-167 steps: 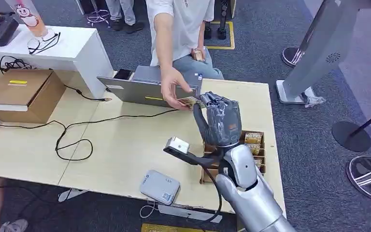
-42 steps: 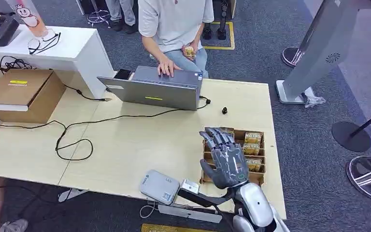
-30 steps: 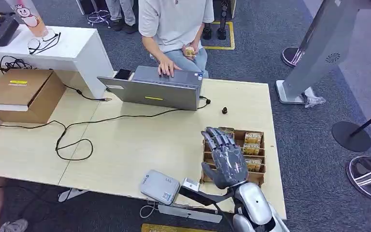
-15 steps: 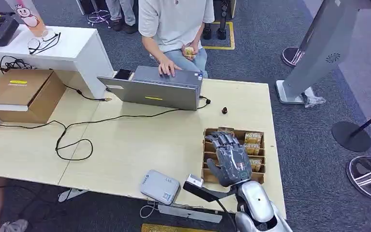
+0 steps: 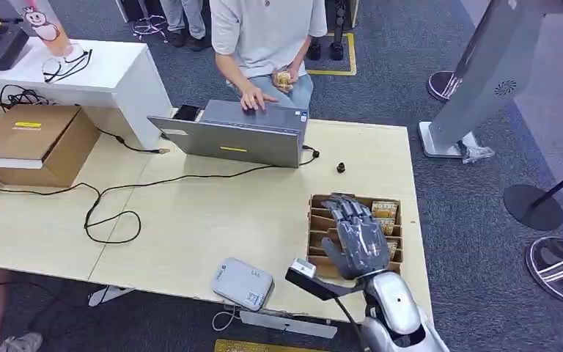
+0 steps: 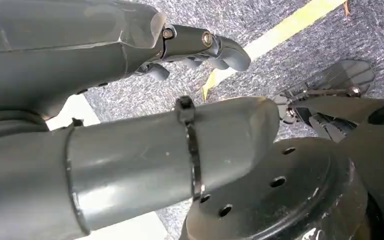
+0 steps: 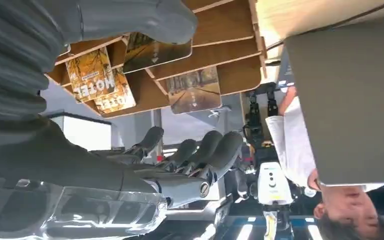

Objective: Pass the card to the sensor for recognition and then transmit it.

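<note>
My right hand (image 5: 359, 238) hovers with fingers spread and nothing in it over a brown cardboard card rack (image 5: 319, 220) near the table's right front. Yellow-brown cards (image 5: 385, 211) stand in the rack's slots beside the hand. In the right wrist view the dark fingers (image 7: 205, 150) reach out just clear of the cards (image 7: 92, 75) printed "HOTEL". The grey card sensor (image 5: 243, 282) lies at the front edge, left of the hand. A seated person holds a card (image 5: 284, 78) near their lap. My left hand (image 6: 105, 50) hangs over the carpet, fingers loosely apart, holding nothing.
A grey laptop (image 5: 234, 136) stands at the table's far edge, the person's hand on it. A black cable (image 5: 110, 213) loops across the left of the table. A cardboard box (image 5: 37, 139) sits far left. A small black object (image 5: 341, 168) lies behind the rack.
My right hand has let go of the card to the person, come back toward me and moved right and down over the card rack. The person now holds the card near their lap.
</note>
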